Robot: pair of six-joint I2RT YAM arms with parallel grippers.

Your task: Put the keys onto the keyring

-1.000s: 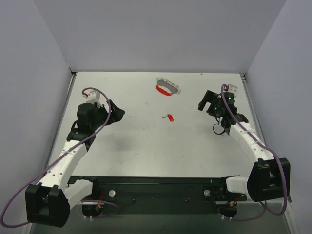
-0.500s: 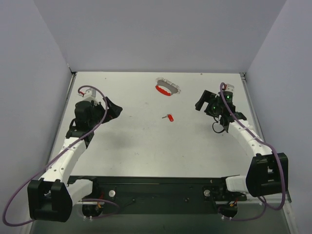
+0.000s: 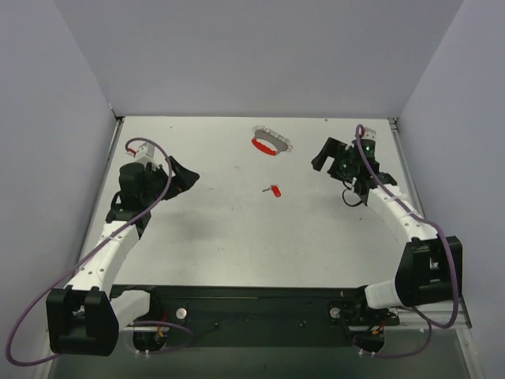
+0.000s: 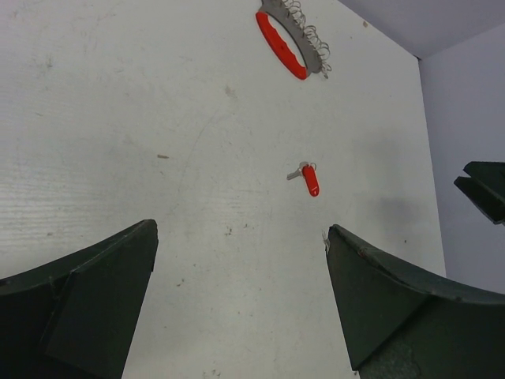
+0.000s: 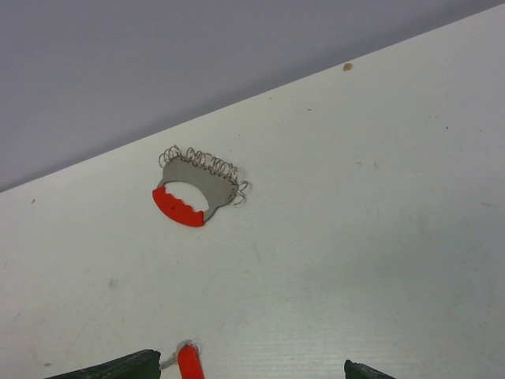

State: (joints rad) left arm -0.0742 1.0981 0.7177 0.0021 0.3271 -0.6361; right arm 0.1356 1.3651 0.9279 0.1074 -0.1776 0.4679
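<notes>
White table (image 3: 237, 237), grey walls: key and keyring lie loose.
Key (image 3: 274, 190) mid-table; keyring (image 3: 268, 143) at its 12 o'clock, apart. Left fingers (image 4: 87, 308) at 9 o'clock and right fingers (image 5: 118, 369) at 2 o'clock are released, holding nothing.

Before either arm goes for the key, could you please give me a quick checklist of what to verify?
1. Left pincer open and empty: ok.
2. Right pincer open and empty: ok.
3. Key lying free on the table, apart from the keyring: ok.
4. Key ahead of the left pincer, in the gap between its jaws: ok.
5. Keyring lying on the table with nothing on top of it: ok.
6. A wire loop on the keyring open to take the key: cannot tell.
</notes>
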